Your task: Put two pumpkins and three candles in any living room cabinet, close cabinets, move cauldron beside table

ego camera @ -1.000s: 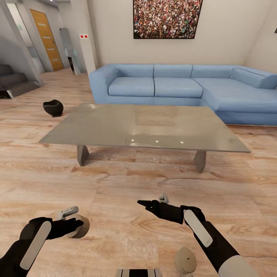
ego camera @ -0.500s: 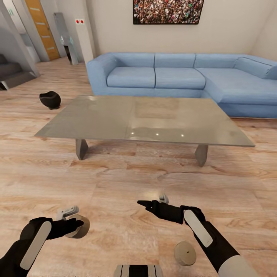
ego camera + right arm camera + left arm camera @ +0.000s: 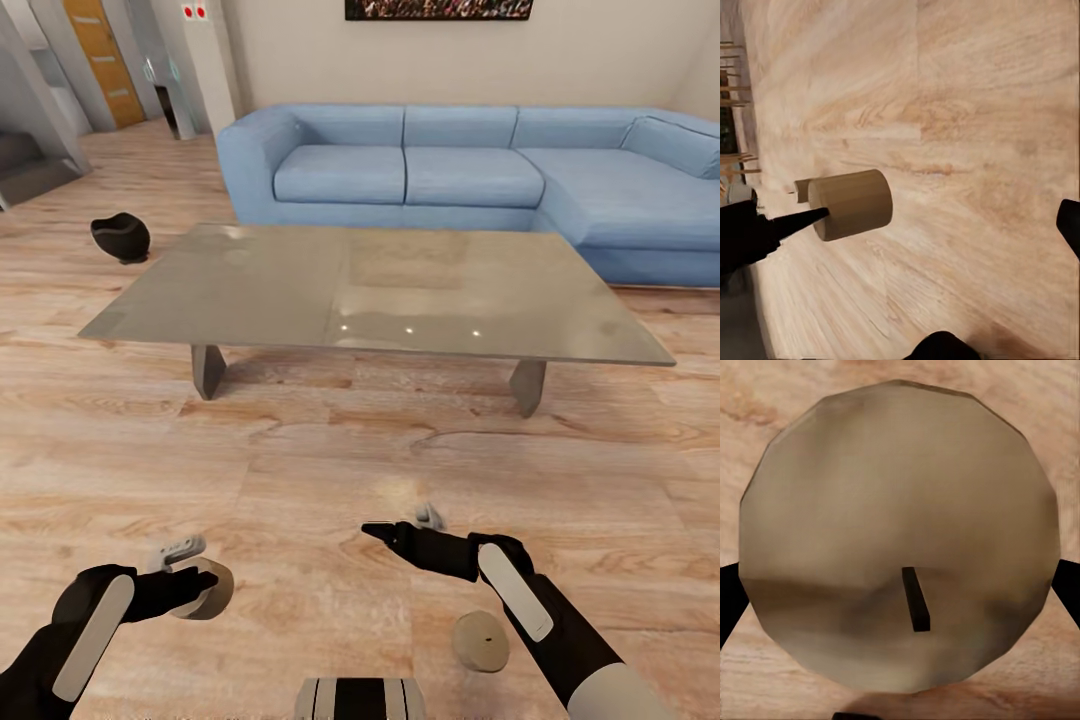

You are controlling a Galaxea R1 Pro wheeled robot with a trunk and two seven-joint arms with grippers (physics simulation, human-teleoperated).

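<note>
My left gripper is shut on a beige candle, held low over the wood floor; its round top and wick show in the left wrist view. That same candle appears in the right wrist view. My right gripper is open with nothing between its fingers. A second candle lies on the floor just under my right forearm. The grey coffee table stands ahead. The black cauldron sits on the floor beyond the table's left corner, apart from it.
A blue corner sofa runs behind the table. Stairs and an orange door are at the far left. Open wood floor lies between me and the table. My base shows at the bottom edge.
The whole picture has shifted: the camera has moved, so table, sofa and floor candle sit higher in view. Both arms keep their pose, the left still holding its candle.
</note>
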